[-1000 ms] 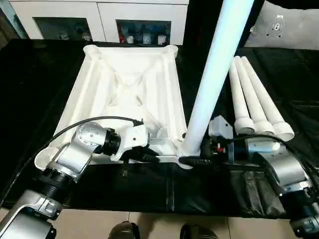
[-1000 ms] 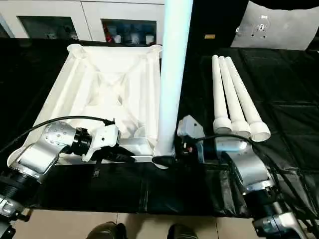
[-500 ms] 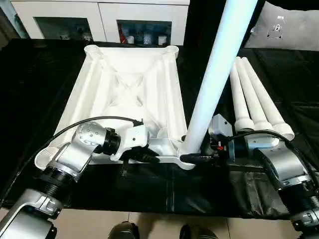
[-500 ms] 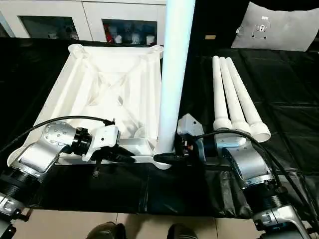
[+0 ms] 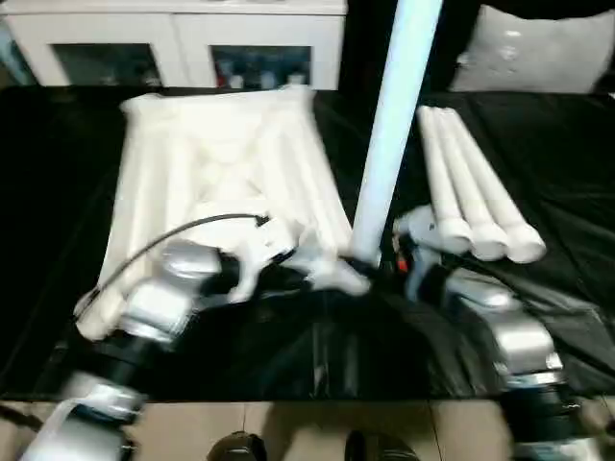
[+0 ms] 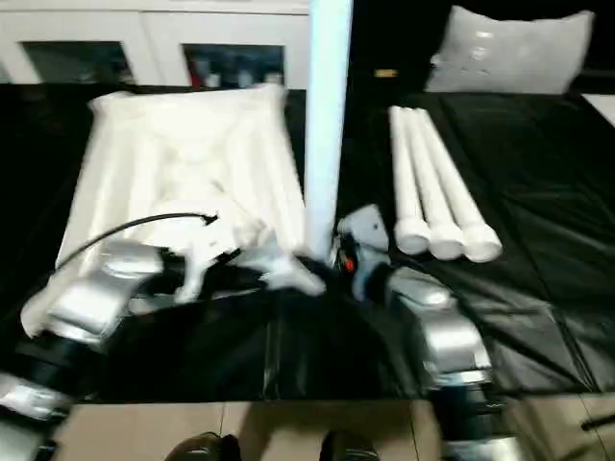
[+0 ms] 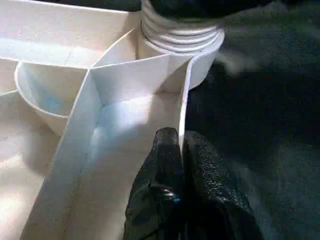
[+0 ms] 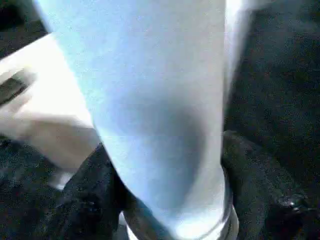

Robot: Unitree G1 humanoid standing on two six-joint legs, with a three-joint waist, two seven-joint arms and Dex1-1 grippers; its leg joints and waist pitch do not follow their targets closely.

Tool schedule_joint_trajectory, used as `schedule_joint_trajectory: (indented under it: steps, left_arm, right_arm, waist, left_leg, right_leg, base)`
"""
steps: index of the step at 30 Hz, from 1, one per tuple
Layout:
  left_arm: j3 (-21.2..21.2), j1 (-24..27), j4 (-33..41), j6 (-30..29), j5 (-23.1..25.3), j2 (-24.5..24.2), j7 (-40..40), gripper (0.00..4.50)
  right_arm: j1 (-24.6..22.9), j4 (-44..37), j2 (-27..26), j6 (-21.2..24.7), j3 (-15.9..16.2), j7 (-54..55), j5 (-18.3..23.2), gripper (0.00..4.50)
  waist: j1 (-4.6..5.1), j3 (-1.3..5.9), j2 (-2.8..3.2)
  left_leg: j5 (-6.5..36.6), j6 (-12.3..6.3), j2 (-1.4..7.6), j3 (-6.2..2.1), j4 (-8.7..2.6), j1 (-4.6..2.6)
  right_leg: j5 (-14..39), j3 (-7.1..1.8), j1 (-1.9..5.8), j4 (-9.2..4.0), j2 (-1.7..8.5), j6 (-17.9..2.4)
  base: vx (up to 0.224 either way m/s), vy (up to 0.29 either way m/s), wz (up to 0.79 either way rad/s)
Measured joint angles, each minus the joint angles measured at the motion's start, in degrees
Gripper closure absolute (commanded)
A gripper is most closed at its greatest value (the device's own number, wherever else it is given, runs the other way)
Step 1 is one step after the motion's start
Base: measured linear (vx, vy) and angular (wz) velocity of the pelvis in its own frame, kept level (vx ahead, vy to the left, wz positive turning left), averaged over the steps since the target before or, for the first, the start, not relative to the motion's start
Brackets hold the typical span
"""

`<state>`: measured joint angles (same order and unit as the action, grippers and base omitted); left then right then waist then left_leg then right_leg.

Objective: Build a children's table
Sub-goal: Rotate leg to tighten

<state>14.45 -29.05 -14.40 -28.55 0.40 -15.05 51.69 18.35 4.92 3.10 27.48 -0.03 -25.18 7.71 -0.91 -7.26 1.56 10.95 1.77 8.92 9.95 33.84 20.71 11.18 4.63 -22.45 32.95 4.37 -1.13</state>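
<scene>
You were working in what looked like a lab or demo room: a black-draped tabletop [image 5: 538, 163], white glass-fronted cabinets [image 5: 192, 48] behind, and tiled floor [image 6: 317, 423] below.

The white plastic tabletop [image 5: 211, 163] lies upside down, ribbed underside up. One white tapered leg [image 5: 389, 134] stands upright in its near right corner socket. Three more legs [image 5: 471, 197] lie side by side to its right.
</scene>
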Motion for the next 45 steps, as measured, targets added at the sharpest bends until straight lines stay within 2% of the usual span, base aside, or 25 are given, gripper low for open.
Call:
schedule_joint_trajectory:
  steps: [1,2,4,6,8,9,10,12,13,15,16,19,20,23,25,31,34,37,40,44,45]
  left_arm:
    - [-0.3,0.0,0.6,-1.72,0.08,1.45,-2.38,4.5]
    - [-0.61,0.0,0.8,-2.85,0.54,2.83,-4.28,4.5]
    - [-1.09,0.0,1.19,-4.81,1.35,5.86,-8.56,4.5]
    - [-1.23,0.0,1.66,-5.9,1.72,7.33,-10.75,4.5]
    - [-1.02,0.0,2.25,-6.76,2.41,8.46,-12.42,4.5]
    - [-0.84,0.0,2.51,-6.91,2.86,8.63,-12.69,4.5]
    - [-0.68,0.02,3.01,-7.23,3.09,8.66,-12.87,4.5]
    - [-0.43,0.06,3.8,-7.45,3.61,8.52,-13.36,4.5]
    - [-0.34,0.06,4.23,-7.45,3.85,7.71,-13.78,4.5]
    - [-0.38,0.06,4.65,-7.43,3.85,6.86,-13.81,4.5]
    - [-0.25,0.06,4.79,-7.27,3.81,6.48,-13.46,4.5]
    - [0.06,0.07,5.02,-6.36,3.71,5.41,-12.23,4.5]
    - [0.13,0.12,5.38,-5.97,3.64,4.48,-11.23,4.5]
    - [0.75,0.83,6.5,-4.05,2.48,1.79,-7.78,4.5]
    - [0.97,1.13,6.81,-2.49,1.67,0.26,-5.84,4.5]
    - [1.68,1.18,6.74,3.5,0.31,-4.52,0.84,4.5]
    - [1.79,0.76,5.55,7.46,-0.57,-7.37,4.87,4.5]
    - [1.83,0.61,3.85,10.48,-0.71,-9.31,7.39,4.5]
    - [2.9,-0.51,1.57,13.38,-0.67,-10.14,9.72,4.5]
    - [3.79,-1.04,-0.23,15.95,-0.7,-11.42,13.17,4.5]
    - [4.0,-1.25,-0.57,16.24,-0.72,-11.45,13.93,4.5]
  right_arm:
    - [0.52,0.15,-1.65,0.16,-0.42,3.71,-0.71,1.95]
    - [1.04,0.64,-3.18,0.26,-1.08,6.53,-1.3,1.95]
    - [2.29,1.51,-5.55,0.37,-2.14,12.04,-2.63,1.96]
    - [3.1,1.96,-7.29,0.37,-3.03,15.09,-3.4,1.96]
    - [3.93,2.59,-9.05,0.36,-4.24,17.66,-3.85,1.96]
    - [4.21,2.75,-9.39,0.35,-4.29,18.57,-3.96,1.96]
    - [4.43,2.93,-9.5,0.34,-4.29,18.9,-4.0,1.41]
    - [4.31,2.75,-10.13,-0.04,-4.28,18.88,-3.83,1.27]
    - [3.92,2.56,-11.4,-0.34,-4.11,18.75,-3.61,1.21]
    - [3.53,2.61,-11.61,-0.79,-3.54,18.3,-3.23,1.07]
    - [3.44,2.73,-11.58,-1.29,-3.49,17.89,-3.09,0.82]
    - [3.25,2.72,-11.11,-2.65,-2.93,16.37,-3.03,0.68]
    - [2.96,2.69,-10.31,-3.17,-2.36,15.25,-3.02,0.42]
    - [1.34,2.59,-6.72,-3.27,-1.22,10.55,-2.14,0.35]
    - [0.72,1.57,-4.43,-3.17,-0.79,7.52,-1.15,0.11]
    - [-3.14,-2.68,5.2,-3.3,0.52,-4.19,1.04,0.11]
    - [-3.29,-5.16,11.99,-4.3,1.23,-13.67,3.74,0.11]
    - [-3.2,-6.51,14.88,-4.15,0.11,-19.64,6.59,0.11]
    - [-2.7,-6.38,17.55,-3.79,1.11,-26.28,9.07,0.11]
    - [-0.33,-4.84,20.8,-4.51,1.48,-32.55,10.21,0.11]
    - [0.04,-4.18,21.11,-5.13,1.85,-33.57,10.21,0.25]
  waist:
    - [0.57,-0.18,0.22]
    - [0.74,-0.27,0.37]
    - [1.03,-0.62,0.84]
    - [1.41,-0.91,1.25]
    - [1.51,-1.12,1.0]
    - [1.51,-1.25,0.6]
    - [1.43,-1.37,0.38]
    - [1.21,-1.47,0.51]
    - [1.51,-1.48,0.54]
    - [2.17,-1.49,0.5]
    - [2.44,-1.49,0.5]
    - [2.45,-1.51,0.42]
    - [2.36,-1.54,0.38]
    - [1.61,-1.58,0.23]
    - [0.98,-1.5,0.04]
    - [-0.9,-1.43,-0.01]
    - [-1.08,-1.39,-0.01]
    - [-1.09,-1.38,-0.05]
    - [-1.29,-1.38,-0.03]
    - [-1.49,-1.38,-0.05]
    - [-1.63,-1.38,-0.05]
  left_leg:
    - [0.0,0.0,0.0,-0.21,-0.06,0.07]
    - [0.01,-0.01,0.01,-0.34,-0.21,0.04]
    - [0.02,-0.01,0.03,-0.47,-0.59,-0.09]
    - [0.02,-0.02,-0.03,-0.43,-1.06,-0.13]
    - [0.02,-0.02,-0.21,0.04,-1.67,-0.4]
    - [0.03,-0.01,-0.57,0.16,-1.98,-0.73]
    - [0.04,-0.02,-0.87,0.08,-2.21,-0.88]
    - [0.04,-0.03,-0.84,-0.5,-2.19,-0.6]
    - [0.02,-0.03,-0.75,-0.98,-2.1,-0.29]
    - [0.02,-0.03,-0.78,-1.26,-1.79,-0.1]
    - [0.02,-0.02,-0.84,-1.26,-1.66,-0.1]
    - [0.02,-0.02,-0.94,-1.12,-1.65,-0.14]
    - [0.02,-0.02,-0.94,-1.11,-1.64,-0.15]
    - [-0.01,-0.04,-0.93,-0.78,-1.47,-0.06]
    - [-0.09,-0.15,-0.92,-0.11,-1.37,-0.06]
    - [-0.44,-0.2,-0.48,0.09,-1.24,0.39]
    - [-0.4,-0.3,-0.28,0.08,-1.2,0.75]
    - [-0.38,-0.32,-0.09,0.06,-1.05,0.73]
    - [-0.39,-0.29,0.04,0.02,-0.71,0.66]
    - [-0.24,-0.01,0.09,0.03,-0.34,0.47]
    - [-0.2,0.05,0.1,0.03,-0.28,0.45]
  right_leg:
    - [0.02,0.55,0.19,-0.61,0.11,0.0]
    - [0.02,0.83,0.4,-1.13,0.13,-0.01]
    - [0.02,1.27,0.61,-2.27,0.15,-0.01]
    - [0.26,1.44,1.3,-2.9,0.22,0.03]
    - [1.02,0.9,1.16,-2.34,0.3,0.02]
    - [1.08,0.66,0.62,-2.25,0.53,0.04]
    - [1.11,1.05,0.48,-2.29,0.95,0.08]
    - [1.13,1.93,0.9,-2.85,1.07,0.12]
    - [1.16,2.42,0.9,-3.04,1.04,0.17]
    - [1.16,2.51,0.75,-3.02,0.97,0.16]
    - [1.12,2.34,0.67,-2.88,0.97,0.1]
    - [0.88,2.01,0.45,-2.58,0.97,-0.29]
    - [0.77,1.95,0.38,-2.42,0.97,-0.39]
    - [-0.39,1.46,0.08,-1.85,0.97,-0.75]
    - [-1.95,0.73,-0.28,-1.41,0.97,-0.72]
    - [-2.04,0.65,-1.17,0.18,0.85,-0.3]
    - [-1.71,0.81,-1.68,0.58,0.72,-0.7]
    - [-1.47,0.9,-1.67,0.88,0.61,-0.88]
    - [-1.45,0.94,-1.56,1.12,0.58,-0.85]
    - [-1.48,0.92,-1.14,1.15,0.58,-0.84]
    - [-1.48,0.91,-1.05,1.15,0.59,-0.84]
  base:
    - [-0.045,0.052,-0.09]
    - [-0.045,0.052,-0.09]
    - [-0.027,0.022,0.0]
    - [-0.027,0.022,0.0]
    - [0.0,0.0,0.0]
    - [0.0,0.0,0.0]
    - [0.0,0.0,0.0]
    - [0.034,0.004,-0.08]
    - [0.077,0.032,-0.2]
    - [0.039,0.016,-0.1]
    - [0.0,0.0,0.0]
    - [0.0,0.0,0.0]
    - [0.0,0.0,0.0]
    - [0.0,0.0,0.0]
    - [0.0,0.0,0.0]
    - [0.061,-0.04,0.06]
    - [0.044,-0.025,0.0]
    - [0.0,0.0,0.0]
    - [0.0,0.0,0.0]
    - [0.0,0.0,0.0]
    - [0.0,0.0,0.0]
